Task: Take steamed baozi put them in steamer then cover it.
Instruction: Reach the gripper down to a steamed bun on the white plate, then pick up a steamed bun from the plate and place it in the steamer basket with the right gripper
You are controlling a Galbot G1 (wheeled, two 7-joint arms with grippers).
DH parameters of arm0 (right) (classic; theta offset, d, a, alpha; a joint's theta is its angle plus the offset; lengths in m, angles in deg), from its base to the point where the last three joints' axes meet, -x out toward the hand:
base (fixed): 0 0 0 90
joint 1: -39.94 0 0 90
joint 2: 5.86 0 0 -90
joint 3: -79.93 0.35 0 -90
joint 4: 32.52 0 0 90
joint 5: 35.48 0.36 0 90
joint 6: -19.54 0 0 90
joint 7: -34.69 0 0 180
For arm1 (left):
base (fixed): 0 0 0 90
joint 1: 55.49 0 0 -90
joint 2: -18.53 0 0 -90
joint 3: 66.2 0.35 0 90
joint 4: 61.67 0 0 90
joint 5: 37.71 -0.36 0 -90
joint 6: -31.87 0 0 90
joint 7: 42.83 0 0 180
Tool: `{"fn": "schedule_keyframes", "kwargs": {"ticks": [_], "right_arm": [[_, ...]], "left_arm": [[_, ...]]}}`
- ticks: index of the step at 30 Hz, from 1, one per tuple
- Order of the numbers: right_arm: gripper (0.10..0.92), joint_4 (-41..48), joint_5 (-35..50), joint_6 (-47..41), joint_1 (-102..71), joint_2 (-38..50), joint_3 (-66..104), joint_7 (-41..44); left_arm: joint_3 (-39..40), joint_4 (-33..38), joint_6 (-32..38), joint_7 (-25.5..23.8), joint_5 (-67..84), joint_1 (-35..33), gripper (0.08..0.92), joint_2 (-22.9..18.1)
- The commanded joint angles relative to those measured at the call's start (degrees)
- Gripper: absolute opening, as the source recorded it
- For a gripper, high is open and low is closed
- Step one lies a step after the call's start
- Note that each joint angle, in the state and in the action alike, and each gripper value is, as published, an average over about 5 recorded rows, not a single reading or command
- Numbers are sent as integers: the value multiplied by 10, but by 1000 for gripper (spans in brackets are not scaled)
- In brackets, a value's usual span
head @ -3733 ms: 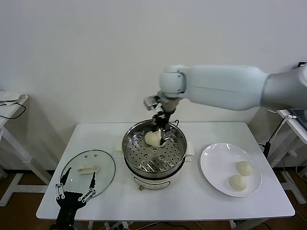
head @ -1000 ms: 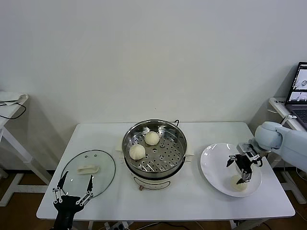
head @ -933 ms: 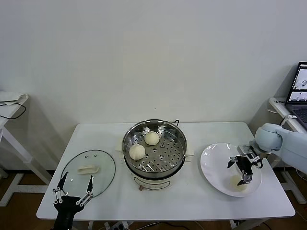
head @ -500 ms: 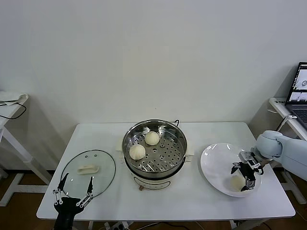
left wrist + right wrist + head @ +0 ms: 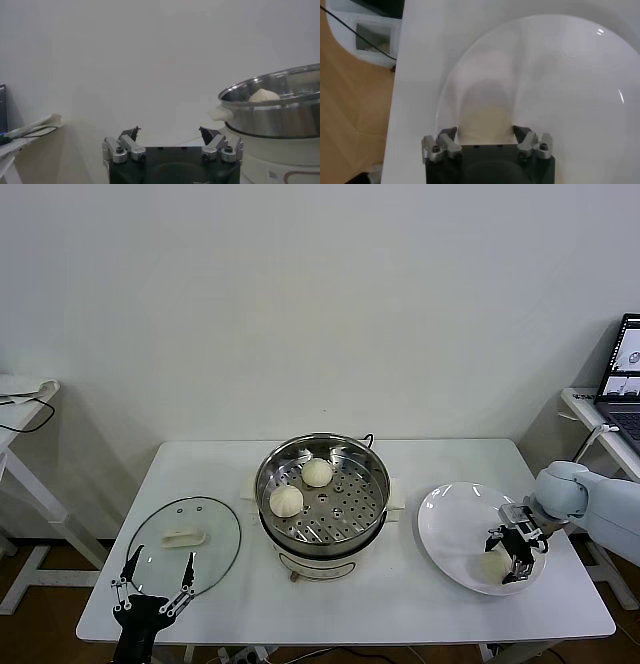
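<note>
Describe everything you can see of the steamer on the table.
The steamer is a round, shiny steel pot on a white base, standing upright mid-table between the glass cover and the white plate. It is uncovered. Its perforated tray holds two cream-white baozi, apart from each other, towards the far left side. No gripper touches it.

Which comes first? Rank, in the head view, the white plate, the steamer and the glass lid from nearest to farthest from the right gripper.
1. White plate: directly under the right gripper, on the table's right.
2. Steamer: centre of the table.
3. Glass lid: far left, by the left gripper.
</note>
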Motion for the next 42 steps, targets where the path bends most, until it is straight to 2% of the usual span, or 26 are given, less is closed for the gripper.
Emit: {"fn": "schedule_keyframes", "kwargs": {"ticks": [1, 8, 13, 24, 31, 42], "right_arm": [[643, -3, 0, -3, 3, 1, 2, -1], [614, -37, 4, 14, 72, 6, -7, 23], [613, -67, -17, 98, 156, -14, 11, 51], [631, -111, -48, 300, 353, -190, -7, 48], [636, -142, -106, 378, 337, -268, 2, 15], [656, -192, -209, 451, 243, -310, -29, -39]], "left_arm": [[-2, 1, 0, 0, 1, 1, 823, 0], [-3, 3, -2, 0, 2, 3, 823, 1], [-5, 4, -2, 0, 3, 4, 823, 3], [-4, 9, -2, 0, 3, 1, 823, 4], [-6, 12, -1, 1, 3, 1, 823, 3], [-10, 11, 1, 1, 4, 2, 823, 4]]}}
